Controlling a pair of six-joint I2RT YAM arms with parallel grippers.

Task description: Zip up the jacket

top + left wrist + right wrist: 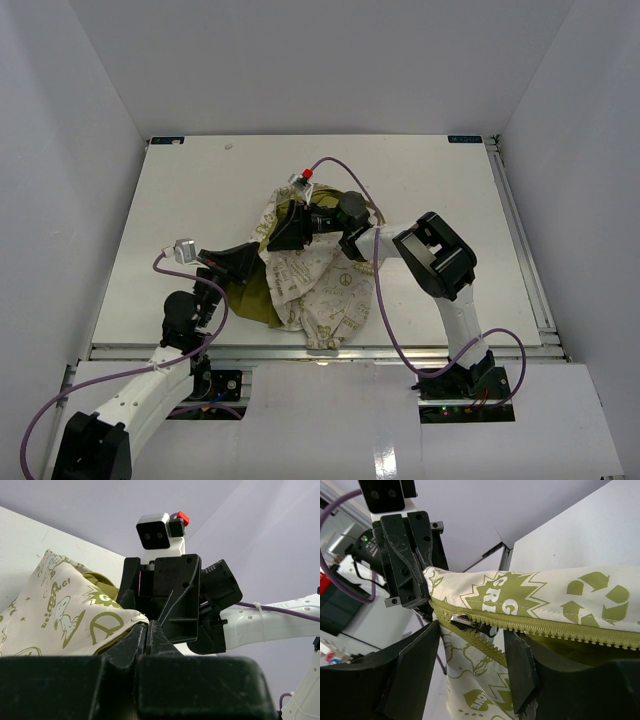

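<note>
Lab robot cell, plain white walls (320, 60), white tabletop (200, 200)

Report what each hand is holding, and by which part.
Left hand is shut on the jacket, pinching its fabric edge at the zipper's end. Right hand holds nothing: it is open, straddling the zipper pull.

The jacket (325, 290) lies crumpled at the middle of the white table (200, 190), cream print up, with its olive lining (255, 297) showing on the left. The left gripper (252, 260) meets the jacket's left edge. The right gripper (282, 232) reaches in from the right over its far part.
</note>
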